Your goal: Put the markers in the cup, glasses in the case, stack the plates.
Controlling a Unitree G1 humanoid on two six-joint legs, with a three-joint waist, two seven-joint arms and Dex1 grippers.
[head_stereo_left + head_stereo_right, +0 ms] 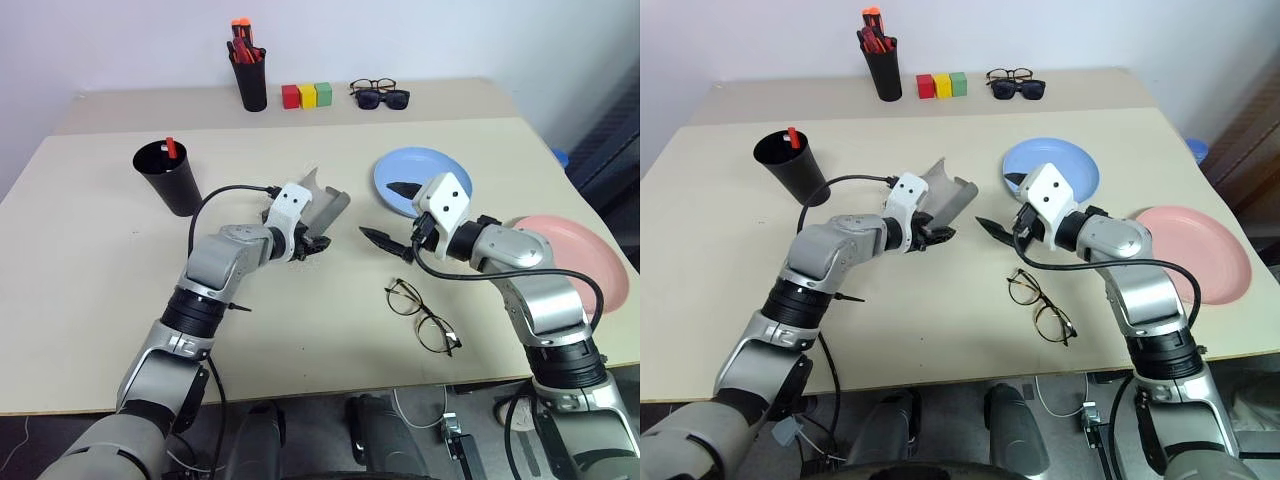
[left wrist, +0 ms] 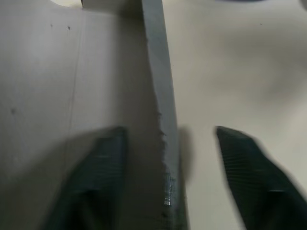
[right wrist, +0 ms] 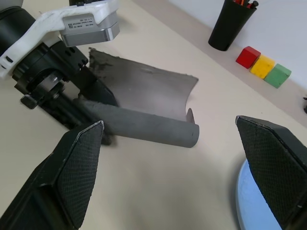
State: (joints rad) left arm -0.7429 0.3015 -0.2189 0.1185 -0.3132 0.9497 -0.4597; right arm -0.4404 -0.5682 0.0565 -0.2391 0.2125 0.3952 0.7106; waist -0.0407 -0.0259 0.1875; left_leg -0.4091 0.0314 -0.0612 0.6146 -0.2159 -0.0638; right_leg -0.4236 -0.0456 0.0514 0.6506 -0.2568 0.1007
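Left gripper (image 1: 936, 236) straddled the open grey case's (image 3: 144, 108) near wall, not yet clamped. Right gripper (image 3: 168, 177) spread wide, empty. Unreadable small print on a wrist label (image 3: 86, 21).

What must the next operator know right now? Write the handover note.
Left tool: fingers straddle the wall of the open grey case, grip unconfirmed.
Right tool: open, empty, near the case.
Done: marker in the black cup.
Left: wire-framed glasses lie on the table, not cased; blue plate and pink plate lie apart, unstacked.
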